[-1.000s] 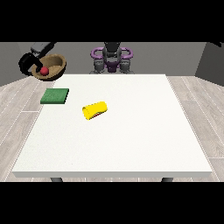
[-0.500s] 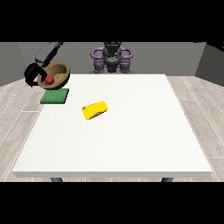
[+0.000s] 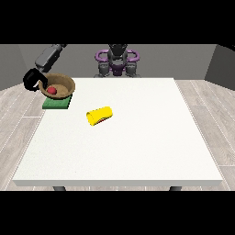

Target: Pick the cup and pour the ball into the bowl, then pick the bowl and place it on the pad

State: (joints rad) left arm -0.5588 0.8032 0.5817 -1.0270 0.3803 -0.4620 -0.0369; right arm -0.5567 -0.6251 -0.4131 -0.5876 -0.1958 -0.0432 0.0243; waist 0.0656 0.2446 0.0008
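You have the round brown wooden bowl (image 3: 58,85) over the flat green square pad (image 3: 56,104) right now; the pad lies at the far corner of the large white table (image 3: 137,151), on the view's left side, and the bowl covers the pad's far part; whether the bowl's base touches the pad or hangs just above it, you cannot tell from here. The small red ball (image 3: 52,90) sits inside the bowl, toward the rim nearest the hand. Your black hand at the view's left (image 3: 32,80) is at the bowl's outer rim, on the side away from the table's middle; its fingers look curled round that rim, so it has hold of the bowl; the grey arm slopes up and back from it toward the robot. The yellow plastic cup (image 3: 99,115) lies on its side on the table, just beside the pad toward the table's middle and a little nearer the camera; its open mouth faces the view's left. The hand at the view's right shows only as a black bit at the top right edge; you see the robot's torso behind the table's far edge, well apart from the pad.
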